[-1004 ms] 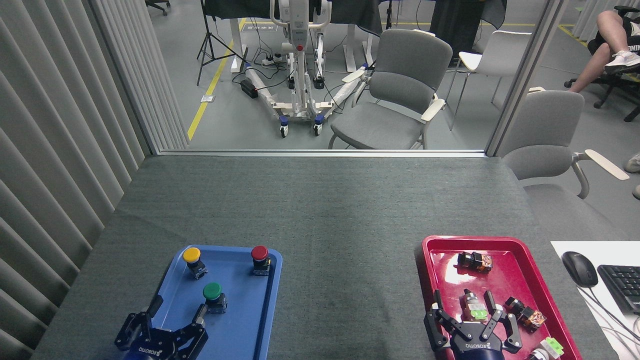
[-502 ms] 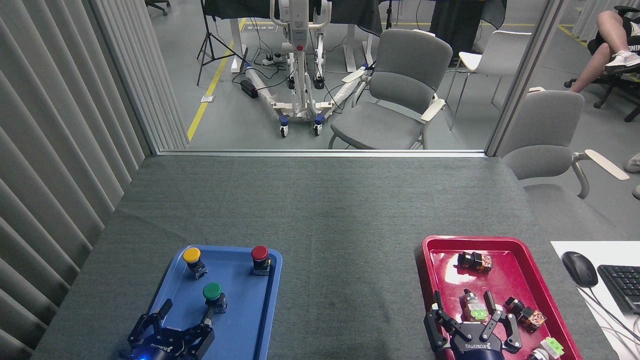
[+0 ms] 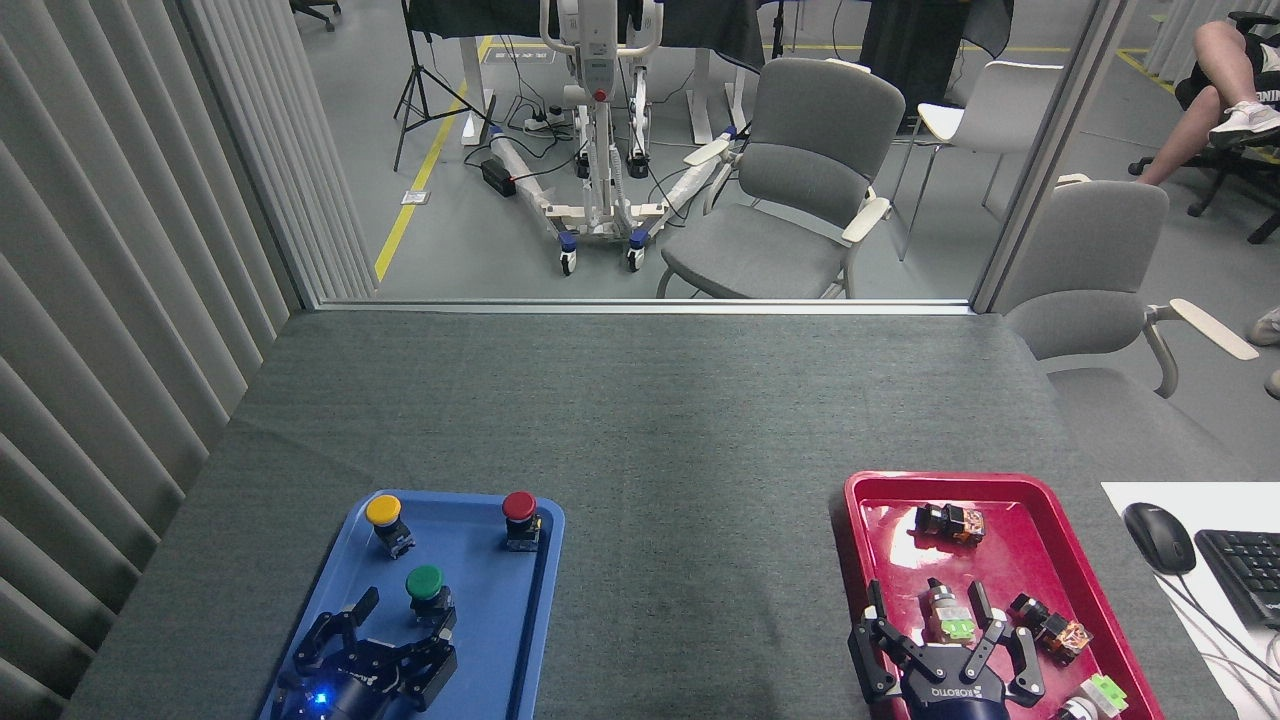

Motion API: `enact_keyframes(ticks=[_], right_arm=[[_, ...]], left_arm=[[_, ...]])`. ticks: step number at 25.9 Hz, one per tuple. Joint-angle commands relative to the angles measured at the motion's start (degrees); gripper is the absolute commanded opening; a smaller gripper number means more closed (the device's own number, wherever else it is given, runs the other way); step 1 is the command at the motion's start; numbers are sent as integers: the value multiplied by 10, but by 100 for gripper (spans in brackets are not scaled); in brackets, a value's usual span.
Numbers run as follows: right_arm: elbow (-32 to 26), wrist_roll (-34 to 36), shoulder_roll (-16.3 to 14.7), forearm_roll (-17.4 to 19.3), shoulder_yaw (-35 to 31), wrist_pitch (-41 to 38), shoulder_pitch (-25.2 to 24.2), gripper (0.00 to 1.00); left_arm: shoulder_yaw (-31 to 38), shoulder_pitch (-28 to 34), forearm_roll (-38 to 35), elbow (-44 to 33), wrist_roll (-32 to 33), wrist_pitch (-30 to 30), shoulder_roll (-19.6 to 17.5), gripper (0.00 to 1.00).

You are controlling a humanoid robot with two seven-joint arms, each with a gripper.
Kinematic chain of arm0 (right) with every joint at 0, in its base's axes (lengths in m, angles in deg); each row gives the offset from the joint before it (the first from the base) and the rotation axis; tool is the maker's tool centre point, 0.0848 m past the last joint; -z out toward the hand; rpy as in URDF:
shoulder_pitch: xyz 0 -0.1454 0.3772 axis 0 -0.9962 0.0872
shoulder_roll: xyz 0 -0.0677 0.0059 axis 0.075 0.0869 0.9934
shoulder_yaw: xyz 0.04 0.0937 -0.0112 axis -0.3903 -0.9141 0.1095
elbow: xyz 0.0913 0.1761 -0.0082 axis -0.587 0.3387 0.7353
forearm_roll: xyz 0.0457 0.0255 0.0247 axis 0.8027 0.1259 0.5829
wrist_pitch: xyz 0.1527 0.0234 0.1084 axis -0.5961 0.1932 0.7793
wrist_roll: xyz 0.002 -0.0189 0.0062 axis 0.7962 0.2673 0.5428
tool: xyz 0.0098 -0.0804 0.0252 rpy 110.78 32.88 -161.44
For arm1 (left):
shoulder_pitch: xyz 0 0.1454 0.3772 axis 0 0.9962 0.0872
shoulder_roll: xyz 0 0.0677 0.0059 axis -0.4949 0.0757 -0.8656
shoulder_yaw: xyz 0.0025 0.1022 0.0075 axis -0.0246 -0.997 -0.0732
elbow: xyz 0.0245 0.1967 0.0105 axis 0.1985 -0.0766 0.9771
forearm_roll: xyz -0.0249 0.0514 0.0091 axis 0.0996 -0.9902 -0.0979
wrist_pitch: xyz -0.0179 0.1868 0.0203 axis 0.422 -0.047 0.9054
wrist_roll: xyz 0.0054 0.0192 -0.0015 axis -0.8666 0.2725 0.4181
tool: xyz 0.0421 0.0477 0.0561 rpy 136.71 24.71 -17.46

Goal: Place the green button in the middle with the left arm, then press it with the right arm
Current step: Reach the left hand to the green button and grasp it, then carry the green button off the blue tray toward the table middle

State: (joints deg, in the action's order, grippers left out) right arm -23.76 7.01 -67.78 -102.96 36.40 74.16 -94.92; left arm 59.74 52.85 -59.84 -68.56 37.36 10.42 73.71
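Green button (image 3: 425,583) not yet grasped, in blue tray (image 3: 500,640). Left gripper (image 3: 400,615) fingers apart beside it; right gripper (image 3: 932,618) fingers apart, idle.

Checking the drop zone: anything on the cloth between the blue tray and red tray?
No. In the head view the cloth between the blue tray and red tray is bare.

- Your left claw (image 3: 405,612) sits low at the bottom left, fingers spread wide and pointing away from you, a blue light glowing on its wrist.
- Your right claw (image 3: 927,606) sits at the bottom right, fingers spread, navy wrist below.
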Motion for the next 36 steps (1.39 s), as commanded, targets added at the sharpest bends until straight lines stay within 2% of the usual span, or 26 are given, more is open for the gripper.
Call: enact_keyframes(ticks=[1, 9, 13, 16, 19, 20, 23, 27, 30, 34, 36], right_arm=[[0, 3, -1, 0, 0, -1, 0, 100], [1, 3, -1, 0, 1, -1, 0, 100], [1, 3, -2, 0, 1, -1, 0, 100], [1, 3, -1, 0, 1, -1, 0, 100], [1, 5, -2, 0, 1, 0, 0, 100], [1, 5, -2, 0, 0, 0, -1, 100], [1, 5, -2, 0, 0, 0, -3, 100], [0, 6, -2, 0, 0, 0, -4, 100], [0, 6, -2, 0, -1, 0, -4, 100], [0, 5, -1, -1, -1, 6, -4, 100], [0, 6, -1, 0, 0, 6, -4, 100]], left_arm=[[-7, -14, 0, 33, -12, 1, 4, 98], [-8, -31, 1, 50, -18, 1, 18, 94], [-7, -33, 10, 56, -18, 0, 18, 80], [-7, -35, 10, 61, -19, -3, 17, 56], [-8, -35, 8, 71, -38, -7, 15, 22], [-10, -35, 7, 71, -50, -8, 12, 16], [-10, -31, 5, 61, -68, -52, 5, 5], [-36, -28, 0, -4, -105, -162, -12, 0], [-122, -34, -2, -26, -107, -168, 0, 0], [-240, -86, -3, 22, -99, -100, 78, 0], [-264, -105, -4, 58, -79, -86, 120, 0]])
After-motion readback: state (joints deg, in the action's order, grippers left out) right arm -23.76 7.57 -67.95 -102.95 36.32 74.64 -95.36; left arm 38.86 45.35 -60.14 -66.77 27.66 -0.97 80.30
